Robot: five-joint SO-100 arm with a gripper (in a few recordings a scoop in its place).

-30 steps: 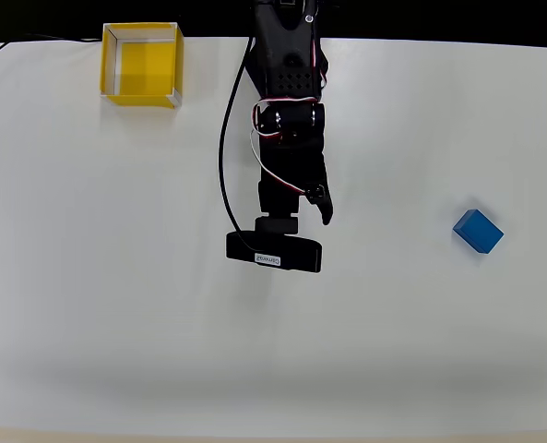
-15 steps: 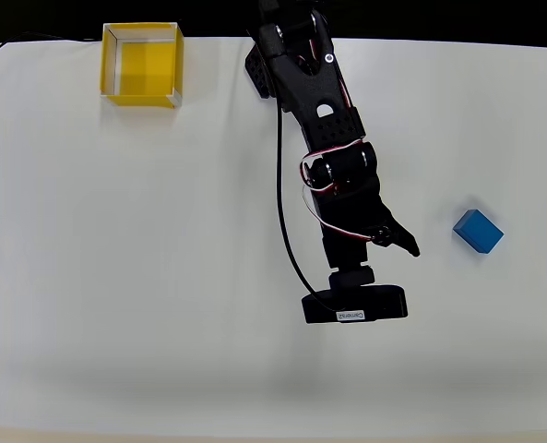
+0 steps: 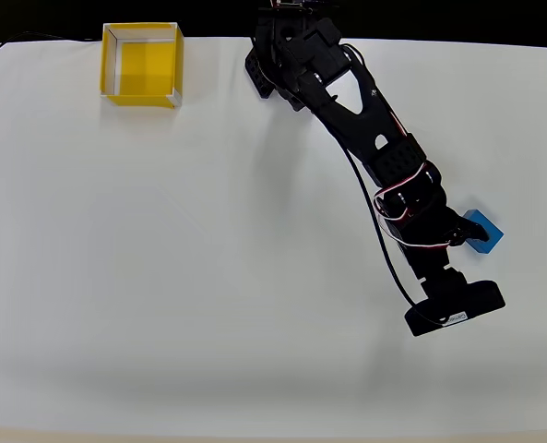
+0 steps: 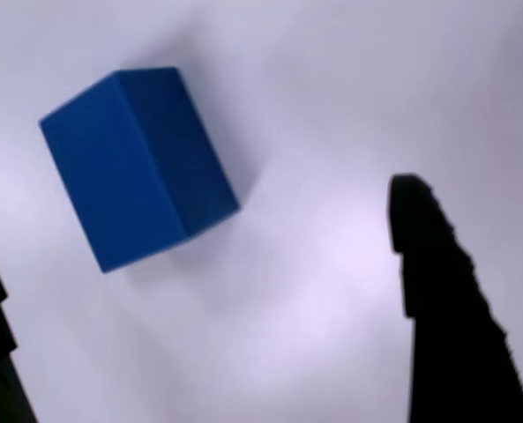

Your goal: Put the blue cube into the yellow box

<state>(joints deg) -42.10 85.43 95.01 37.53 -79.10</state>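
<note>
Now swung across the white tabletop [image 3: 162, 277] to the small matte blue cube [image 4: 138, 167]. Hand [image 4: 217, 326] spread apart, nothing gripped. Next: closing on it, well apart from the open yellow box [image 3: 141, 64].

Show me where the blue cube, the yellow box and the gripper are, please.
blue cube [image 4: 138, 167]: wrist view, on the edge between its two visible faces.
yellow box [image 3: 142, 66]: overhead view, on its bare yellow floor.
gripper [image 4: 199, 300]: wrist view, midway between the two dark fingertips.
</note>
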